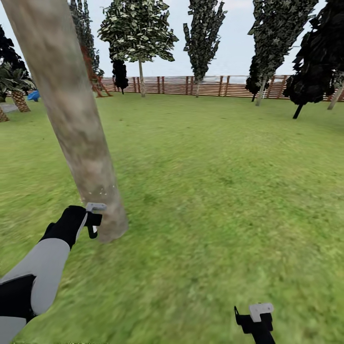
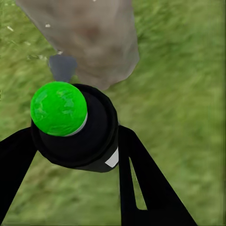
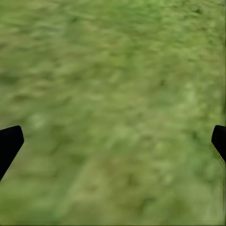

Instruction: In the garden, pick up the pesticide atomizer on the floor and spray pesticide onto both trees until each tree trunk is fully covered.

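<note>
A thick, mottled grey-beige tree trunk (image 1: 71, 119) leans across the left of the head view and meets the grass floor (image 1: 200, 191) at its base. My left gripper (image 1: 93, 220) hovers right beside that base. In the left wrist view it (image 2: 75, 139) is shut on the pesticide atomizer (image 2: 77, 132), a black bottle with a round green cap (image 2: 59, 108). The atomizer's grey nozzle (image 2: 62, 67) points at the trunk (image 2: 89, 37) close ahead. A few whitish pesticide specks (image 1: 102, 192) dot the bark low down. My right gripper (image 1: 255, 319) hangs open over bare grass (image 3: 113, 94).
A brown slatted fence (image 1: 210, 86) closes the far side of the lawn, with several dark thin-stemmed trees (image 1: 203, 33) along it. A short palm (image 1: 18, 91) and a blue object (image 1: 33, 95) stand at the far left. Open grass stretches to the right of the trunk.
</note>
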